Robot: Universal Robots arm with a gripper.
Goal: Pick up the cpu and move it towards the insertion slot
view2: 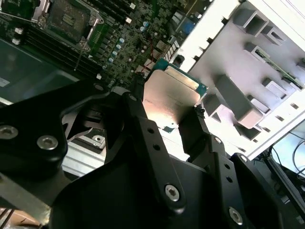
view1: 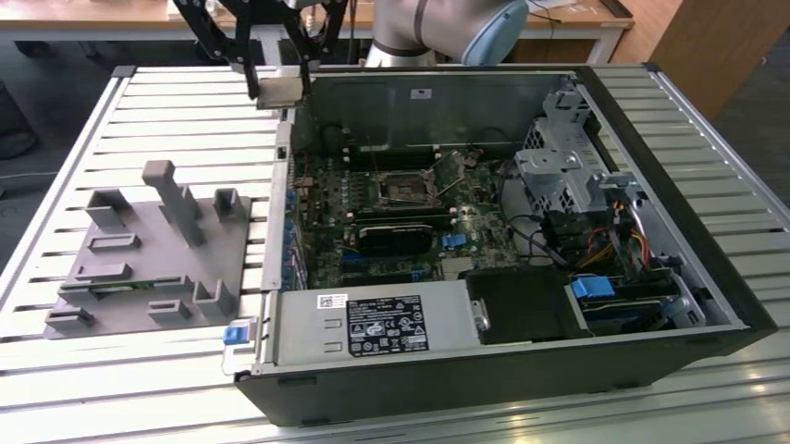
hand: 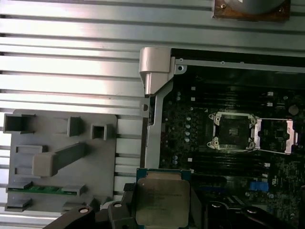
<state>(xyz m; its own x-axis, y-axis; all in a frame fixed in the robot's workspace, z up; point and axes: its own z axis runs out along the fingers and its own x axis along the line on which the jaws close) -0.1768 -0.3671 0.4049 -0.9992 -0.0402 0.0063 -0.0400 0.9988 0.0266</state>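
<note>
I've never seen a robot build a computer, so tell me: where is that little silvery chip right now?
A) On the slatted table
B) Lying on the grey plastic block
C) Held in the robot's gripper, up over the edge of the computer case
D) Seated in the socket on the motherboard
C: the cpu sits clamped in the gripper, while the insertion slot on the motherboard lies open and bare, apart from it.

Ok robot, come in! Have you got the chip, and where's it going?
Hand shut on the cpu, held up off the table. Insertion slot open on the board, cpu not over it yet. Case wall sits between them.
</note>
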